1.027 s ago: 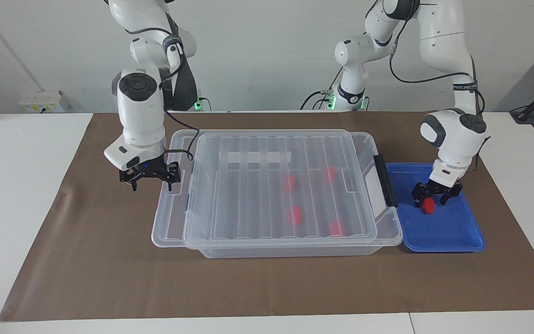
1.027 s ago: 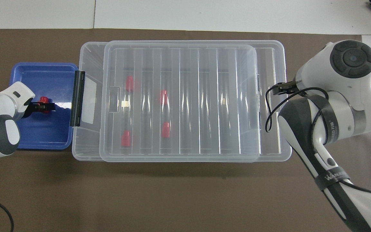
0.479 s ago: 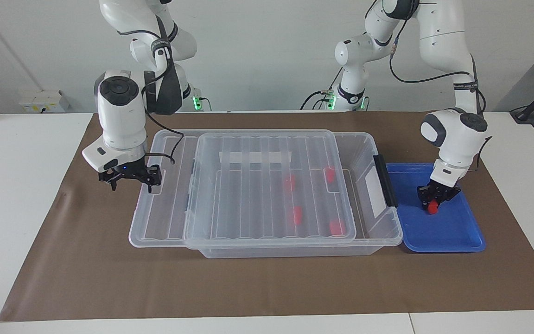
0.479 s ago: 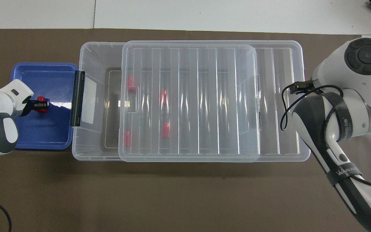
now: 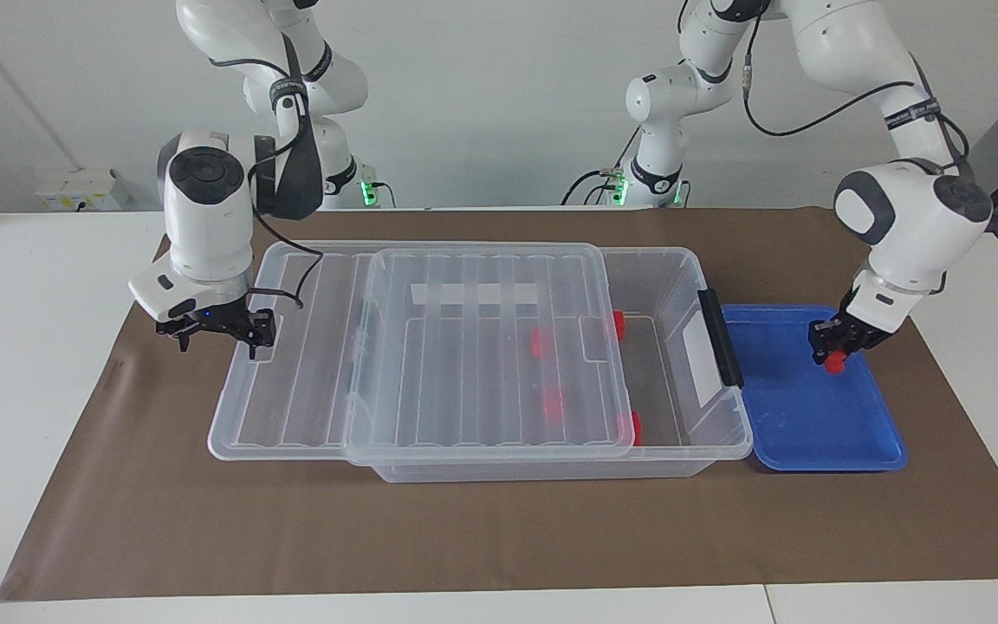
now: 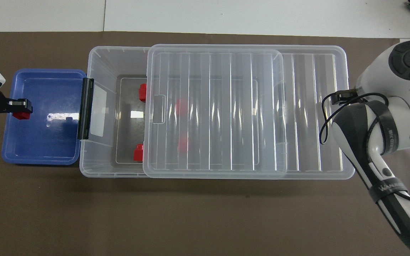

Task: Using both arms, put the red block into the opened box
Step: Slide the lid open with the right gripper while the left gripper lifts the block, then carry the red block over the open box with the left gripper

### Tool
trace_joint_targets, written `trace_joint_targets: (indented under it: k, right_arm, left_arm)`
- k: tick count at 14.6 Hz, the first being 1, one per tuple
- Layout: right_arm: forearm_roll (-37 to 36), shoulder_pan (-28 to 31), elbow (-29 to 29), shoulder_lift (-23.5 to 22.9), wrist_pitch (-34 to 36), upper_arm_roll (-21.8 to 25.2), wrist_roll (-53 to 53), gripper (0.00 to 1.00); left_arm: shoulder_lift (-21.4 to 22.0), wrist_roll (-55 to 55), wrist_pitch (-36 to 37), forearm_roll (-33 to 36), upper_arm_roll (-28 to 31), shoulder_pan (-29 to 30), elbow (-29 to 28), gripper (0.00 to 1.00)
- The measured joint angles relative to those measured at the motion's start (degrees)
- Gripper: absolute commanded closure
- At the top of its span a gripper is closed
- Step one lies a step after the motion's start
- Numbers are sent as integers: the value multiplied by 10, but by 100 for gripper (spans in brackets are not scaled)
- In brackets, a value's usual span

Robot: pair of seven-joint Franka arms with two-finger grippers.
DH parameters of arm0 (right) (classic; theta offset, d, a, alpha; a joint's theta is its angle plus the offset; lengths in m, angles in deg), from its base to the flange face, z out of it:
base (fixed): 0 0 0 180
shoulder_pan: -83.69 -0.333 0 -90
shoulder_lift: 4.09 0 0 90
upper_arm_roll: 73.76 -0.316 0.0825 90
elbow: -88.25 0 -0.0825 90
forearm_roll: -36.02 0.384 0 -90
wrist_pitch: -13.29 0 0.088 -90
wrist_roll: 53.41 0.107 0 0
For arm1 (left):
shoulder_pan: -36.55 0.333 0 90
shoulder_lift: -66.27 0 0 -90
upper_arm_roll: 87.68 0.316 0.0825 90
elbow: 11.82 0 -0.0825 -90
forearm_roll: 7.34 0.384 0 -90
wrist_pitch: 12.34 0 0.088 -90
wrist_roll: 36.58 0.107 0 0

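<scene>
1. Lid [image 5: 482, 347] of the box [image 5: 681, 286] sits more toward the right arm's end of the table than it did a second ago, so a gap shows at the end next to the black latch bar [image 5: 720, 336]
2. Right gripper [image 5: 220, 332] is at the lid's edge at that end, and it looks like it pulled the lid along; its fingers stand wide open, and I cannot tell if they have hold of the lid's rim or just hook it
3. Four red blocks lie in the box: two show in the gap [image 6: 142, 91] [image 6: 138, 154], and two sit under the lid [image 5: 541, 341]
4. Left gripper [image 5: 830, 348] was open around the red block [image 5: 832, 360] a second ago; now its fingers are shut tight on the block
5. Left gripper has also lifted up, so the block hangs just under its fingertips, over the blue tray [image 5: 811, 433] near the edge that is farther from the box
6. Blue tray sits right beside the box, at the left arm's end of the table, and it has nothing else in it
7. What this means, I think: the box is open enough and the block is picked up, so the next job is to carry the block over the latch bar to the gap and let it drop in
8. One thing to watch, I think: the gap is not very wide, so the block must go down close to the latch end and not land on the lid
</scene>
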Motion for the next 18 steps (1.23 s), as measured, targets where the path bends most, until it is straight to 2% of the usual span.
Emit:
trace_joint_targets:
  k: [5,9,11,14,18]
  right_arm:
    - [-37,4,-1,0,11,0,0,0]
    - [-58,8,-1,0,17,1,0,0]
    - [-63,8,-1,0,19,1,0,0]
    - [-76,8,-2,0,20,1,0,0]
    - [-86,8,-3,0,23,0,0,0]
  left_arm:
    - [35,-139,167,-15,-24,-43,98,100]
    - [61,-261,194,-70,-35,-74,121,100]
    - [64,-351,181,-73,-37,-113,121,100]
    - [63,-465,109,-73,-38,-182,103,100]
    - [49,-498,0,-64,-39,-217,39,100]
